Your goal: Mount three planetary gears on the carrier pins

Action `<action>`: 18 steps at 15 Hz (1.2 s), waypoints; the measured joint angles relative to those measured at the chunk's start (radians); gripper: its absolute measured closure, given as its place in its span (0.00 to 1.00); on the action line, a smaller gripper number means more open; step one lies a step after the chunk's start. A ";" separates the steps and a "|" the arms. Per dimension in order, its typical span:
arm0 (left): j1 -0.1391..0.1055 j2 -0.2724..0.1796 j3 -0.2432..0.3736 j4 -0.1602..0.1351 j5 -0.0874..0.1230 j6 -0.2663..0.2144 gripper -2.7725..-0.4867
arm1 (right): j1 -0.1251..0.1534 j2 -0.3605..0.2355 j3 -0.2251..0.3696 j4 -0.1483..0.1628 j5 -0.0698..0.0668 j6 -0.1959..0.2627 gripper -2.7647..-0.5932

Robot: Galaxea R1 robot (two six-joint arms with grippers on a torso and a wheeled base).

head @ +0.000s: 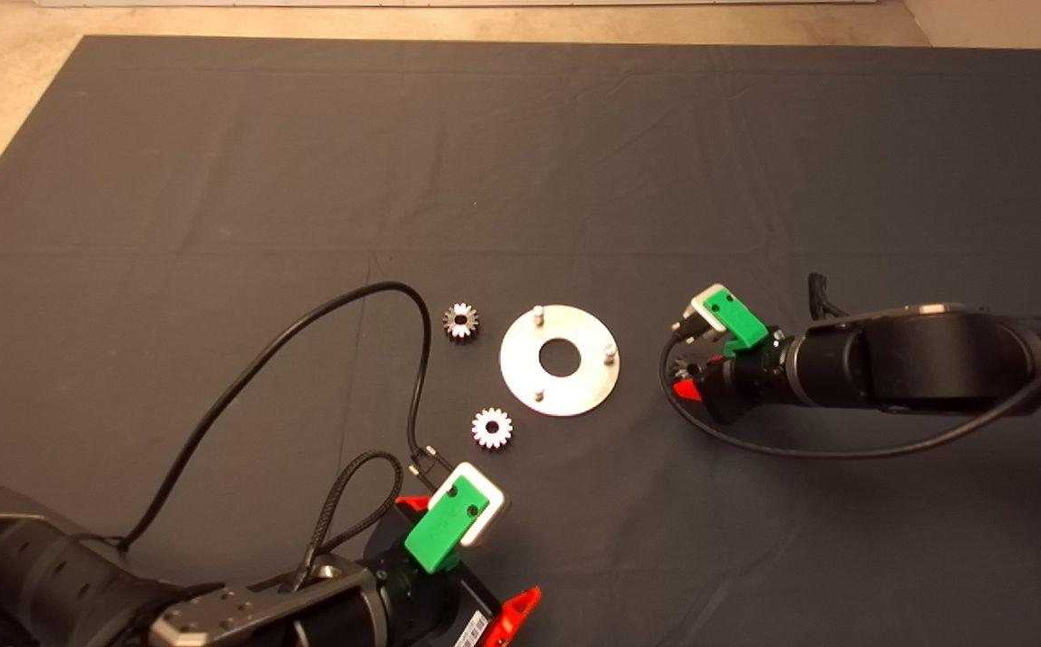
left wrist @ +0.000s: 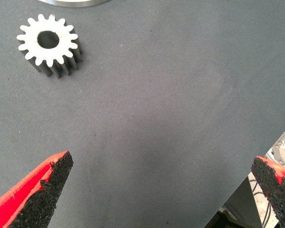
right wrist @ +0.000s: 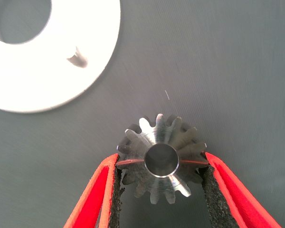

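Clamped between the right hand's (right wrist: 160, 187) pads, one gear (right wrist: 161, 158) sits just off the disc's (head: 560, 359) right rim, above the counter (head: 520, 162). Three pins (head: 538, 314) stand bare on the disc. Two more gears lie flat on the counter: one (head: 460, 321) left of the disc, another (head: 492, 428) below-left of it. Left hand (left wrist: 164, 190) hovers near that second gear, fingers wide apart, empty.
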 joint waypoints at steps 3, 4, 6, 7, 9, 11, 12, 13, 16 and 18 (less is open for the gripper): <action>0.000 0.001 0.000 0.000 0.000 0.000 0.01 | 0.069 0.032 0.000 0.049 0.002 0.001 0.80; 0.000 0.000 0.000 0.000 0.000 0.000 0.01 | 0.084 0.043 0.000 0.057 0.001 0.001 0.80; 0.000 0.000 0.000 0.000 0.000 0.000 0.01 | 0.090 0.063 -0.004 0.073 0.002 0.002 0.80; 0.000 0.000 0.000 0.000 0.000 0.000 0.01 | 0.091 0.076 -0.012 0.079 0.002 0.002 0.80; 0.000 0.000 0.000 0.000 0.000 0.000 0.01 | 0.091 0.103 -0.039 0.086 0.001 0.002 0.80; 0.000 0.000 0.000 0.000 0.000 0.000 0.01 | 0.091 0.139 -0.061 0.097 0.000 0.003 0.80; 0.000 0.000 0.000 0.000 0.000 0.000 0.01 | 0.091 0.155 -0.064 0.101 0.005 0.003 0.80; 0.000 0.000 0.000 0.000 0.000 0.000 0.01 | 0.091 0.161 -0.070 0.106 0.010 0.002 0.81; 0.000 0.000 0.000 0.000 0.000 0.000 0.01 | 0.091 0.188 -0.113 0.107 0.002 0.002 0.81; 0.000 0.000 0.000 0.000 0.000 0.000 0.01 | 0.091 0.198 -0.113 0.107 0.003 0.002 0.81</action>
